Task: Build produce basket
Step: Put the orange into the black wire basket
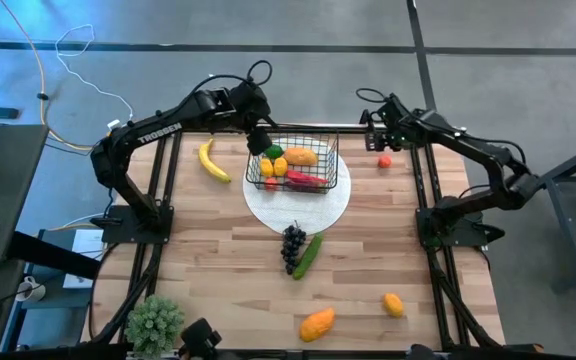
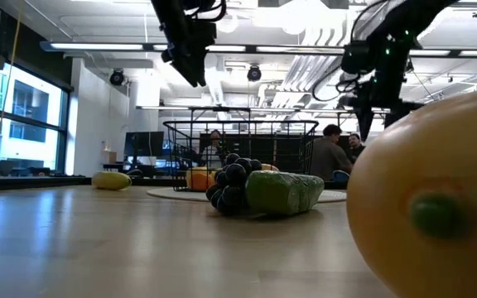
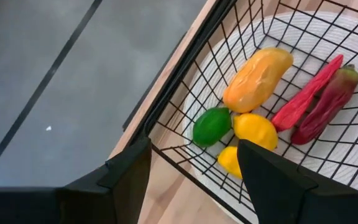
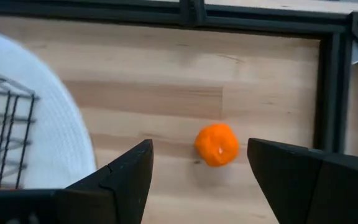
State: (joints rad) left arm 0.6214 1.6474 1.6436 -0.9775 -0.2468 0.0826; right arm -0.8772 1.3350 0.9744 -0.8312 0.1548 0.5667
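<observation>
The black wire basket (image 1: 294,165) stands on a round white plate (image 1: 313,210). Inside it lie an orange mango (image 3: 258,76), a lime (image 3: 211,126), two lemons (image 3: 255,130) and red chillies (image 3: 319,102). My left gripper (image 1: 259,140) hangs open above the basket's far left corner, with nothing between its fingers (image 3: 194,149). My right gripper (image 1: 376,135) is open above the table, right of the basket. An orange-red tomato (image 4: 217,144) lies on the wood just ahead of its fingers (image 4: 201,149). The tomato (image 1: 384,160) touches neither finger.
A banana (image 1: 213,160) lies left of the basket. Grapes (image 1: 293,245) and a cucumber (image 1: 308,255) lie at the plate's near edge. A second mango (image 1: 316,323) and a lemon (image 1: 394,304) lie near the front edge. A potted plant (image 1: 154,322) stands at the front left.
</observation>
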